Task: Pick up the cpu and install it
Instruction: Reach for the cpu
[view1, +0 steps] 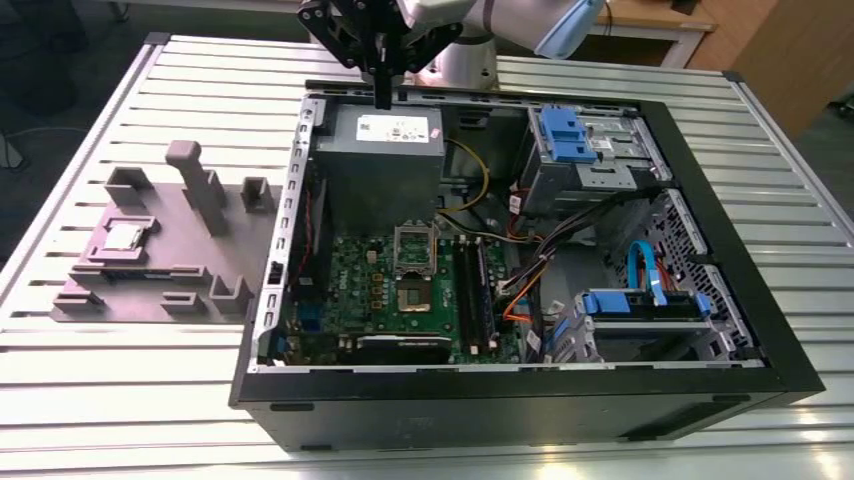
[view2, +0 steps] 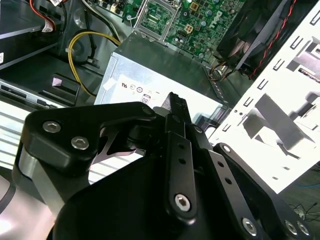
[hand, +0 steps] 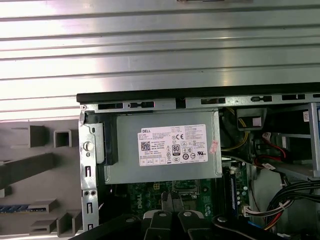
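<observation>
While the gripper (view1: 384, 98) hangs over the power supply (view1: 380, 130) at the far edge of the open computer case (view1: 534, 390), its fingers meet with nothing between them (so it is empty). The cpu (view1: 127, 237) lies well apart, seated flat in the grey holder (view1: 134, 290) beside the case, presumably for easy pickup.

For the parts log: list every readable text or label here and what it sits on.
White label on the power supply: fine print and marks, too small to quote reliably.
Pink sticker beside it: unreadable.
Motherboard print: too small.
cpu top: no legible mark.
</observation>
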